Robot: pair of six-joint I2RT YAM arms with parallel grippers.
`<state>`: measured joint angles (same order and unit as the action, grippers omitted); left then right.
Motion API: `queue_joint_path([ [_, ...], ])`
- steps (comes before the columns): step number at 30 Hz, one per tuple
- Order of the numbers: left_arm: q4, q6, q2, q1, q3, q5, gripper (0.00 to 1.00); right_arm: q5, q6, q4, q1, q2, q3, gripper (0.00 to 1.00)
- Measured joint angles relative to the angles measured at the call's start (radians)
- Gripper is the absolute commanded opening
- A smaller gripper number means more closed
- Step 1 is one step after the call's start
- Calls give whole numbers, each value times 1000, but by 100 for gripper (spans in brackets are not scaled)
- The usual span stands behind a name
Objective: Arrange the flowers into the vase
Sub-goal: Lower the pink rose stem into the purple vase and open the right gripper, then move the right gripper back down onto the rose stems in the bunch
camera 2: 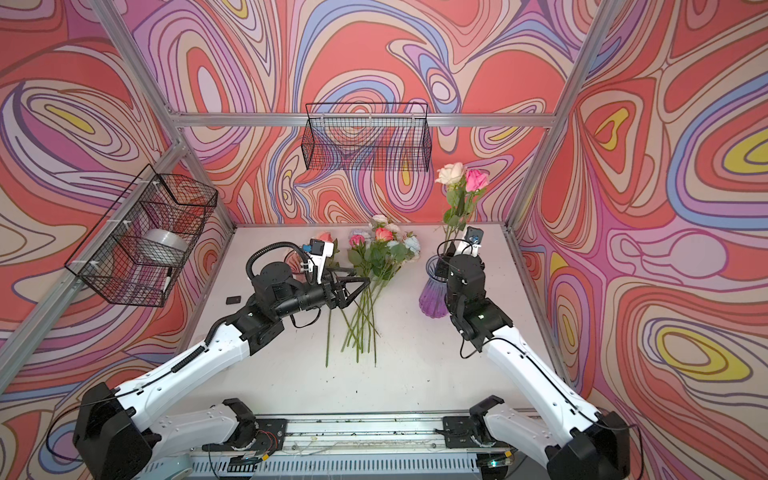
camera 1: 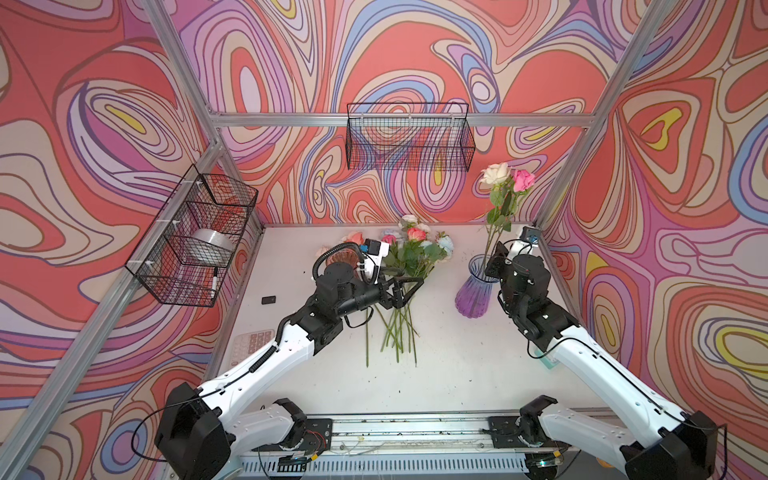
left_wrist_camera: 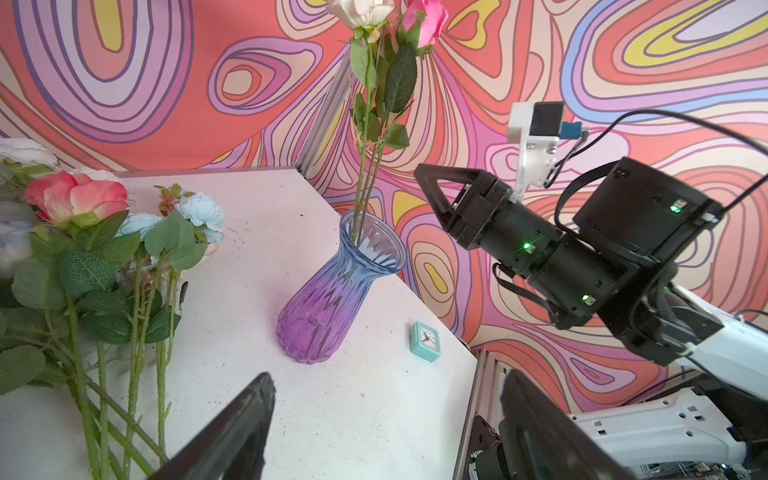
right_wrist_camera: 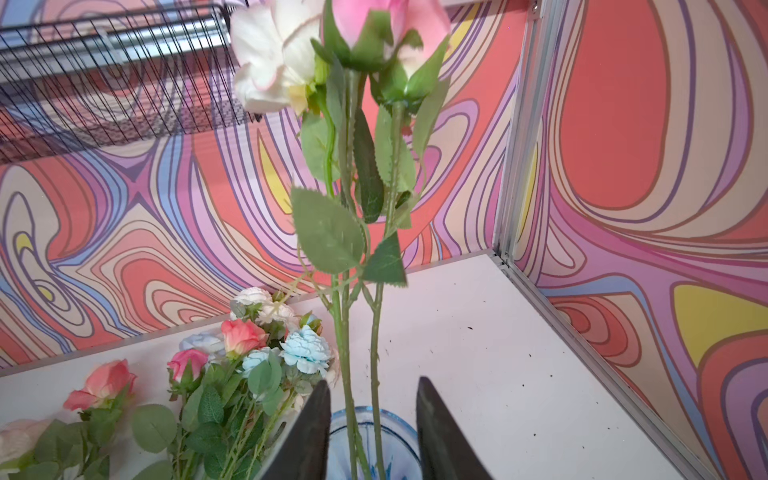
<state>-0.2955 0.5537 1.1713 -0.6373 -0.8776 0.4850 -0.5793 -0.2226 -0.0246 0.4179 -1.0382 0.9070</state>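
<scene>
The vase (camera 1: 473, 293) (camera 2: 432, 297) (left_wrist_camera: 328, 299) (right_wrist_camera: 399, 444), blue glass fading to purple, stands upright at the right rear of the white table. Three flowers stand in it, a white one (camera 1: 495, 173) (right_wrist_camera: 270, 54) and two pink ones (camera 1: 523, 179) (right_wrist_camera: 386, 20). My right gripper (camera 1: 496, 253) (right_wrist_camera: 372, 382) hovers just over the vase mouth, open, its fingers on either side of the three stems without touching them. More flowers (camera 1: 411, 253) (camera 2: 380, 253) (left_wrist_camera: 79, 199) lie in a bunch mid-table. Open and empty, my left gripper (camera 1: 411, 278) (left_wrist_camera: 388, 378) hangs above their stems.
A wire basket (camera 1: 409, 137) hangs on the back wall. Another (camera 1: 195, 237) on the left wall holds a tape roll (camera 1: 210, 247). A small teal clock (left_wrist_camera: 426, 340) sits near the table's right edge, and a small black object (camera 1: 270, 299) lies left.
</scene>
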Motion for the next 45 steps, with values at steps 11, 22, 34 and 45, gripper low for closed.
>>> queue_joint_path([
  [11,95,-41,0,-3,-35,-95,86,149,-60,-290,0,74,145,38],
  [22,172,-135,-88,-3,-49,-277,91,381,-138,-381,55,42,222,30],
  [34,154,-176,-249,-4,40,-746,97,356,-132,-345,272,-291,323,20],
  [45,258,-34,-278,3,43,-1263,99,464,-37,-430,334,-803,602,14],
])
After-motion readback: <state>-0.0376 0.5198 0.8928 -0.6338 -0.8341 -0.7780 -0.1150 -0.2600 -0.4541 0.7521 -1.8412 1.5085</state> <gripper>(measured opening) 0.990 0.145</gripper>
